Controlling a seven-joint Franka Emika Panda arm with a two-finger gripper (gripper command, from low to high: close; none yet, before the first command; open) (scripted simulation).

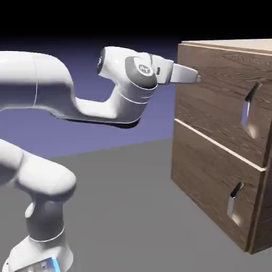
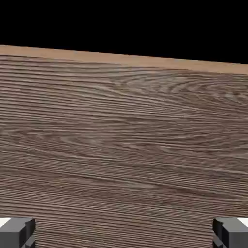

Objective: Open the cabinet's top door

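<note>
Pincer (image 1: 198,78) spread open, held level on its outstretched arm (image 1: 114,90), pointing at the top door (image 1: 215,90).

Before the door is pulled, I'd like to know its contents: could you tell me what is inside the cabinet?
Nothing inside can be seen: the cabinet's top door and lower panel both cover it.

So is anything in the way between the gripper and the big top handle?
Nothing visible: the gripper is open before the top door, with the handle off to the exterior view's right.
</note>
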